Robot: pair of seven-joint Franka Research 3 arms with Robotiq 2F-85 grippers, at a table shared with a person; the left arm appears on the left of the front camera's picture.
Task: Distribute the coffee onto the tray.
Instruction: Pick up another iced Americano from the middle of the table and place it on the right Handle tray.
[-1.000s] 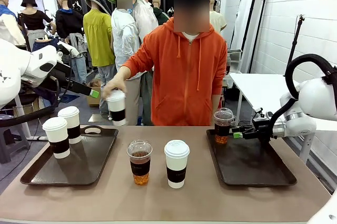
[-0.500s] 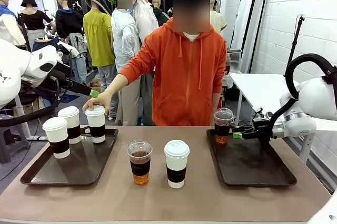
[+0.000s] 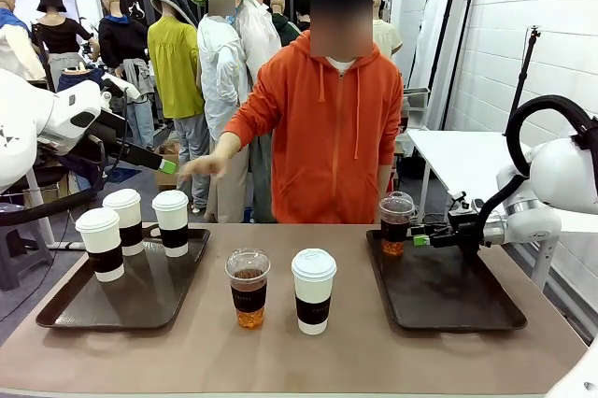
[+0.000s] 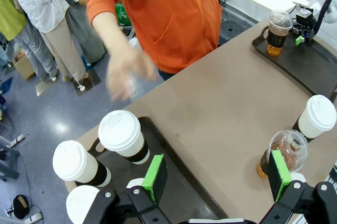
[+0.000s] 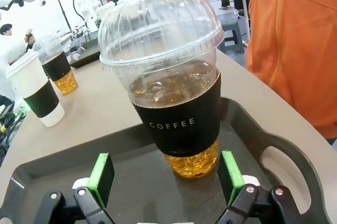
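- Just short of the dome-lidded cup (image 5: 174, 113), my right claw (image 5: 166, 175) stands released — the cup sits on its tray (image 5: 131, 203) just beyond my pads (image 5: 100, 176), so no grip seems needed.
- My left claw (image 4: 217, 175) hangs spread, empty — white cups (image 4: 124, 137) just beyond it.

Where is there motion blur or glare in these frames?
Left wrist view: the person's hand is motion-smeared. Right wrist view: highlights on the dome lid of the clear cup, print legible. Front view: evenly lit, that hand slightly soft.
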